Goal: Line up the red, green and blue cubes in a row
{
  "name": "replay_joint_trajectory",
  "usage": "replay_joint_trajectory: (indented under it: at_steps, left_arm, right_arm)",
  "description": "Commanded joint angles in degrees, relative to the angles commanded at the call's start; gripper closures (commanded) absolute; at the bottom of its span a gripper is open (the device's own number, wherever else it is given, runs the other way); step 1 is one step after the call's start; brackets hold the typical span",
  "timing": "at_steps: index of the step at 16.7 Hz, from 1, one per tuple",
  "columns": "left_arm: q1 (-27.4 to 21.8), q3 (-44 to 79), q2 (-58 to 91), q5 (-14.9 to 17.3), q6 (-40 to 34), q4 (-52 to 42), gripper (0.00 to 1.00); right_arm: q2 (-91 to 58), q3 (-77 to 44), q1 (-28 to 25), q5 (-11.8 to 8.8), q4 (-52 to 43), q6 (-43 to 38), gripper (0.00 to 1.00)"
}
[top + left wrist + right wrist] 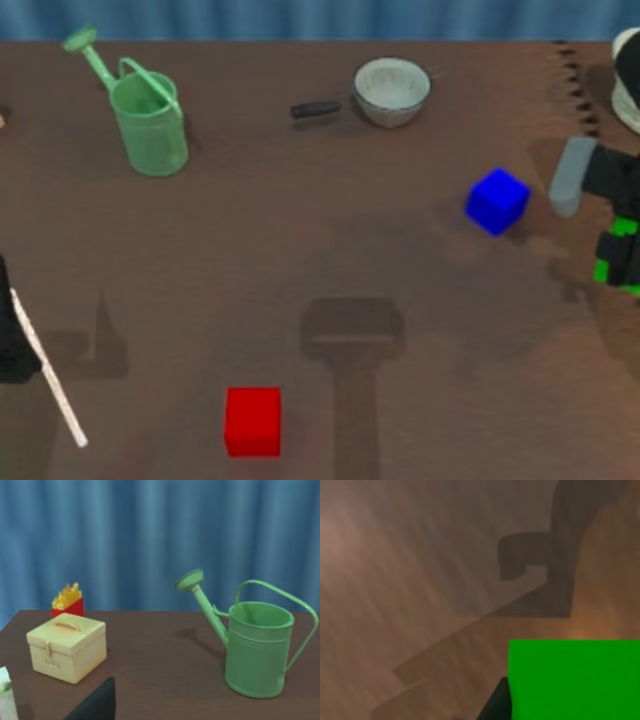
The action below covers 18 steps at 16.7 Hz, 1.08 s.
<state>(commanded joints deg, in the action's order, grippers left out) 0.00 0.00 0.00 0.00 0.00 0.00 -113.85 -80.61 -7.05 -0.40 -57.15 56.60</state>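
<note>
1. Holding the green cube point(575, 680), the right gripper point(620, 255) sits at the far right edge of the worktop point(300, 220) in the top view; green patches show between dark gripper parts there.
2. Right wrist view: green cube fills the near corner, raised off the worktop, with a dark gripper finger point(495, 705) against its side. Gripper is clamped on the cube.
3. Blue cube point(497, 200) rests on the worktop right of centre, turned at an angle, near the right arm but apart from it.
4. Red cube point(252, 421) rests at the front of the worktop, left of centre, well apart from the blue cube.
5. Left arm point(15, 330) is parked at the left edge of the top view; its gripper point(95, 705) shows only as a dark tip in the left wrist view, so open or closed cannot be told.
6. Green watering can point(145, 110) stands upright at the back left.
7. Pale pan point(392, 90) with a dark handle sits at the back centre.
8. Left wrist view also shows a cream box point(66, 647) and a red carton of fries point(67, 602) behind it.
</note>
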Motion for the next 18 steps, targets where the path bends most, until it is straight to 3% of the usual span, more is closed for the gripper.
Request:
replay_joint_trajectory:
  at_steps: [9, 13, 18]
  left_arm:
    - [0.0, 0.0, 0.0, 0.0, 0.0, 0.0, 0.0]
    - [0.0, 0.0, 0.0, 0.0, 0.0, 0.0, 0.0]
    - [0.0, 0.0, 0.0, 0.0, 0.0, 0.0, 0.0]
  right_arm:
    - [1.3, -2.67, -2.0, -0.05, -3.59, -0.98, 1.0]
    - [0.27, -4.46, -12.6, 0.04, -5.26, -5.33, 1.0]
    - [-0.38, -7.05, -32.43, -0.07, -7.46, -13.57, 1.0]
